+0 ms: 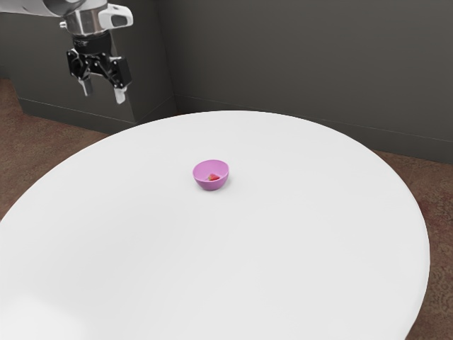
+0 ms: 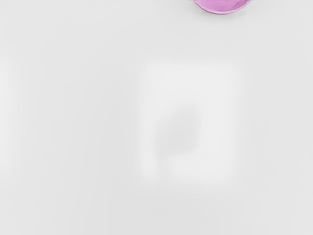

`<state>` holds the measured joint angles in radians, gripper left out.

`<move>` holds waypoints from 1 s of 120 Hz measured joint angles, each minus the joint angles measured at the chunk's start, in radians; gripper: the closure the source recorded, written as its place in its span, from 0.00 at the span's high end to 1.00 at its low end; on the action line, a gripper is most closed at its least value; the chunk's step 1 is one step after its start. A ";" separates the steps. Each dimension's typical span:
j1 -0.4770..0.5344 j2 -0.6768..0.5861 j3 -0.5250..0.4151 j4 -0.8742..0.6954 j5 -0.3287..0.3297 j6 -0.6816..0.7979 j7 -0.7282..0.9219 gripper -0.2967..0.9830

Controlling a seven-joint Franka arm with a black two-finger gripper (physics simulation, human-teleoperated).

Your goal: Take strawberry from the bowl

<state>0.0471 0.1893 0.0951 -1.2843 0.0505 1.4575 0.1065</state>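
Silvery arm (image 1: pixel 88 21), black end effector (image 1: pixel 104 95)

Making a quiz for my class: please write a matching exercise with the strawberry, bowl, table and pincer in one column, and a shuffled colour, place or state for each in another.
1. strawberry
2. bowl
3. table
4. pincer

A. white
B. open, in mid-air
C. red, inside the bowl
D. pink, on the table

Pairs: 1-C; 2-D; 3-A; 4-B
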 joint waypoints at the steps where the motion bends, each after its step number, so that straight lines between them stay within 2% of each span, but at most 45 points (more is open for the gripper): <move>1: 0.000 0.000 0.000 0.000 0.000 0.001 0.000 0.77; 49: 0.011 0.002 0.000 0.000 -0.009 0.014 0.014 0.77; 62: -0.021 0.017 -0.016 0.020 -0.002 0.052 0.019 0.77; 73: -0.022 0.188 -0.023 0.033 0.000 0.162 0.033 0.77; 78: 0.006 0.293 -0.032 0.081 -0.006 0.209 0.039 0.76; 88: 0.093 0.476 -0.106 0.206 -0.012 0.287 0.054 0.76; 94: 0.120 0.497 -0.128 0.224 -0.016 0.314 0.067 0.76; 112: 0.090 0.524 -0.146 0.239 0.010 0.362 0.105 0.75; 120: 0.126 0.602 -0.206 0.285 0.015 0.403 0.123 0.72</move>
<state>0.1733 0.7913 -0.1111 -0.9996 0.0655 1.8605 0.2291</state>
